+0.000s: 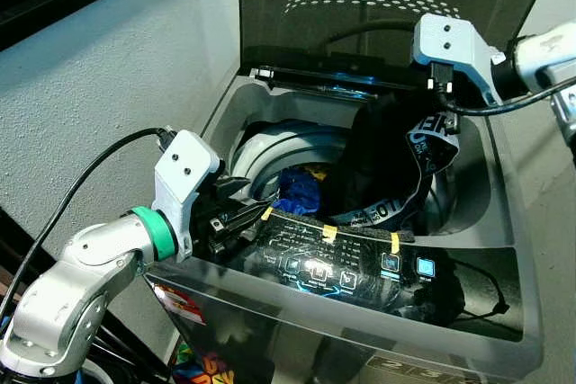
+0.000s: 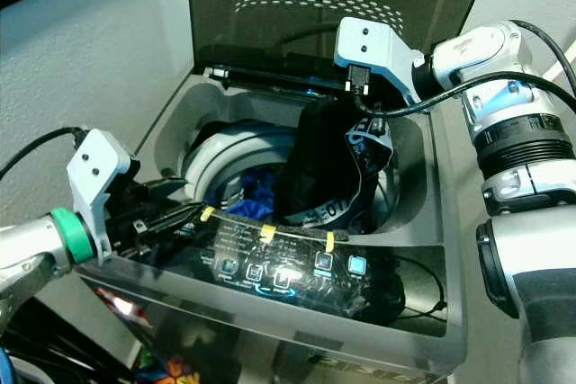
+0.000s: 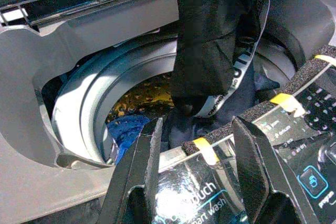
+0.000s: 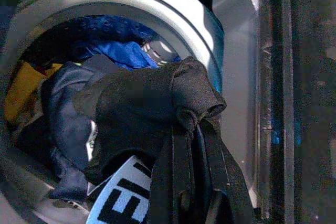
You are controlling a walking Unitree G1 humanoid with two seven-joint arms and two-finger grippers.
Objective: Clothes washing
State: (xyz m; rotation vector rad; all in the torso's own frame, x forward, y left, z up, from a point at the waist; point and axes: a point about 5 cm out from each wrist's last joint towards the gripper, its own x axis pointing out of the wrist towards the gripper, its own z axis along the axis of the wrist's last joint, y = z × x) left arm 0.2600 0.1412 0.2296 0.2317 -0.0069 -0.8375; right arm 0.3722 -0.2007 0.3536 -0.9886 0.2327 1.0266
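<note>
Right wrist view showed the right gripper with its jaws pressed together on a bunched fold of the black fabric garment with a white lettered waistband. The cloth was pinched at its top, and the rest fell away below toward the drum. In the head views the garment hung long axis vertical from that gripper, above the round opening of the grey top-loading washing machine. Its lower end, with the band curling round it, reached down to the front part of the pale drum rim, just behind the dark touch control panel with lit blue icons. It lay over a crumpled bright blue cloth and other dark laundry already in the drum.

So the drop was straight down: the garment sat directly over the drum mouth, slightly toward the machine's right side, and I judged it needed only lowering and release.

The left gripper was lower, at the machine's front left corner, pointing across the panel's edge toward the drum. Its jaws stood apart and held nothing, with the hanging cloth beyond their tips. The right arm was plainly the one on the job.
</note>
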